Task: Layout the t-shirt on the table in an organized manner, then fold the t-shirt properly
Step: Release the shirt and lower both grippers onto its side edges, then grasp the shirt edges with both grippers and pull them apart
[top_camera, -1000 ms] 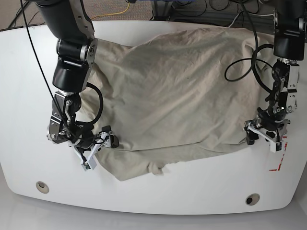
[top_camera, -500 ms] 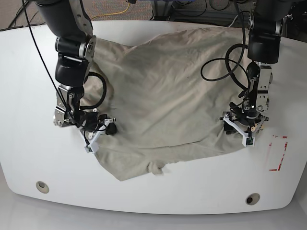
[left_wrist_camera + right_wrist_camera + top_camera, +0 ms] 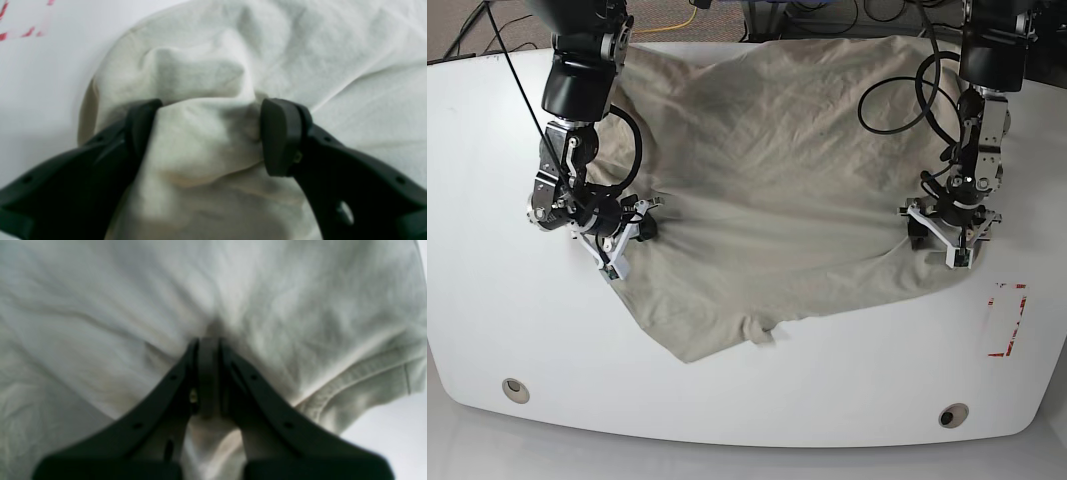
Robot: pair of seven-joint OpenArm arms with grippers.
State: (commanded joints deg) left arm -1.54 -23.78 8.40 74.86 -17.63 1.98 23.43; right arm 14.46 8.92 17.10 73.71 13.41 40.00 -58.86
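The beige t-shirt (image 3: 777, 180) lies wrinkled across the white table (image 3: 827, 400), one bottom corner trailing toward the near edge. In the base view my right gripper (image 3: 627, 245) sits on the shirt's left edge. The right wrist view shows this gripper (image 3: 207, 343) shut on a pinch of the t-shirt (image 3: 100, 290), near a hemmed edge. My left gripper (image 3: 949, 243) rests on the shirt's right side. Seen from the left wrist, the left gripper (image 3: 206, 133) has its jaws wide apart, with a ridge of t-shirt (image 3: 333, 50) bunched between them and touching both pads.
A red tape rectangle (image 3: 1005, 320) marks the table right of the shirt, also seen as red tape (image 3: 20, 33) at the left wrist view's top left. Two grommet holes (image 3: 515, 388) (image 3: 953, 414) sit near the front edge. Black cables (image 3: 897, 90) loop over the shirt's right part.
Both grippers have moved toward the table's far side and the shirt has slid that way with them. The left gripper came in from the shirt's right edge onto the cloth.
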